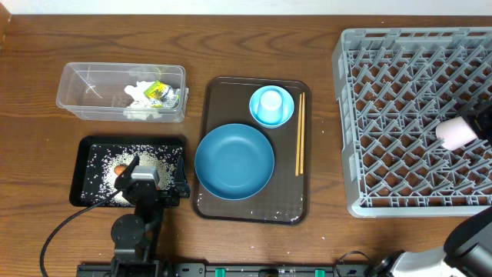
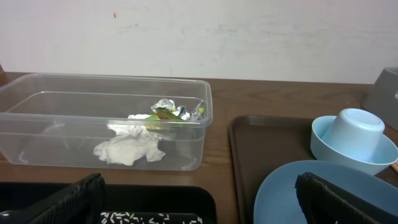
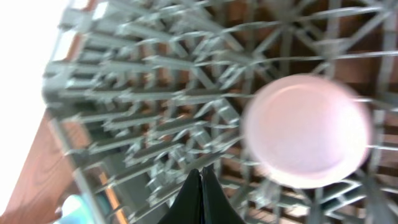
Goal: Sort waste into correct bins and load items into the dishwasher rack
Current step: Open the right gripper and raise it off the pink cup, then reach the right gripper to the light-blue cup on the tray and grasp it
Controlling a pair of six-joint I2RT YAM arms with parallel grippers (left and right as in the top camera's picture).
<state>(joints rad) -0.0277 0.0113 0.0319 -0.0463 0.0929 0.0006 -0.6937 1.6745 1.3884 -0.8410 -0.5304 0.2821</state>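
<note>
My left gripper [image 1: 150,175] is open and empty over the black tray [image 1: 81,185], which holds rice grains [image 1: 104,163] and the orange carrot [image 1: 121,169]. In the left wrist view its fingers [image 2: 199,202] are spread wide above the rice [image 2: 149,218]. The clear tub [image 1: 77,85] holds white tissue [image 2: 127,149] and the crinkled wrapper [image 2: 171,112]. The blue dish [image 1: 234,161], the light-blue bowl [image 1: 286,111] with the upturned light-blue cup [image 1: 270,102] in it, and the chopsticks [image 1: 300,135] lie on the brown serving tray [image 1: 219,96]. The white cup [image 1: 457,132] lies in the grey rack [image 1: 384,115]. My right gripper [image 3: 202,180] is shut and empty beside the cup [image 3: 308,130].
The brown serving tray sits between the bins and the rack. My right arm [image 1: 483,117] reaches over the rack's right edge. A black cable [image 1: 69,223] runs from the left gripper toward the table front. A white wall stands behind the table.
</note>
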